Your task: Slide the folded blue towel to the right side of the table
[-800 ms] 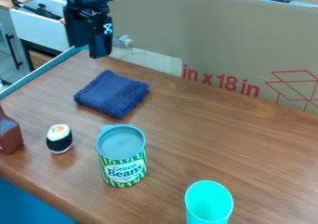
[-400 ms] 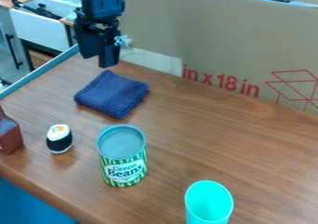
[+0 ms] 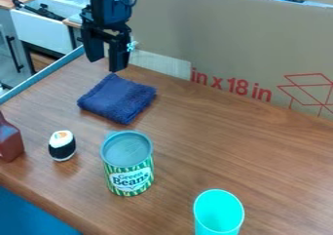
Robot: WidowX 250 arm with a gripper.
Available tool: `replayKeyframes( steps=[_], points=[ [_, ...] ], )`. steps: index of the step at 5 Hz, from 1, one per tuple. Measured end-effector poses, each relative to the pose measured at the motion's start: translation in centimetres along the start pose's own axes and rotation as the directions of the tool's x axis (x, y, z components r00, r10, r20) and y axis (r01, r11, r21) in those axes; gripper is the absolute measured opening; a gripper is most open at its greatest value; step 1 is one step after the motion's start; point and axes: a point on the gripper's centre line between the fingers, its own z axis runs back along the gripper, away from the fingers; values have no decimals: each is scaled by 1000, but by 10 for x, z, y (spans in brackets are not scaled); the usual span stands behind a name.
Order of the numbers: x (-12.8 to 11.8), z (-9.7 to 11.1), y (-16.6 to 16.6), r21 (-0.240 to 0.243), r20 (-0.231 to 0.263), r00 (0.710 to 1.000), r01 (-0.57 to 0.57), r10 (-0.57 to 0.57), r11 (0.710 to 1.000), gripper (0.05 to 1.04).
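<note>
The black gripper [image 3: 106,63] hangs at the upper left, fingers pointing down and apart, with a gap between them and nothing held. Just below it in the view lies a folded dark blue cloth [image 3: 118,99], the thing nearest to it. A green-striped can with a grey lid [image 3: 128,163] stands upright at the middle left. Left of the can is a sushi-shaped toy [image 3: 62,145], black below and white on top. A turquoise cup [image 3: 218,212] stands open end up near the bottom edge.
Part of a brown-red bottle [image 3: 9,141] shows at the left edge. A cardboard wall [image 3: 228,39] runs along the back of the wooden table [image 3: 247,141]. A blue-grey rail [image 3: 40,75] borders the table's upper left side.
The gripper has moved right and slightly down, turning so that the gap between its fingers shows more clearly. The cloth, can, sushi toy, bottle and cup have stayed put.
</note>
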Motion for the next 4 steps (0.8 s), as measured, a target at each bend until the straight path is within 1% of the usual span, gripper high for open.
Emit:
replayKeyframes(
  steps=[1, 2, 3, 4],
  points=[
    [3, -20, 13, 47, -63, 995, -69, 72, 996, 1000],
    [12, -43, 24, 48, -70, 990, -116, 119, 992, 1000],
    [18, -54, 37, 42, -66, 985, -159, 161, 986, 1000],
    [23, -61, 45, 83, -60, 977, -201, 206, 976, 1000]
  ],
)
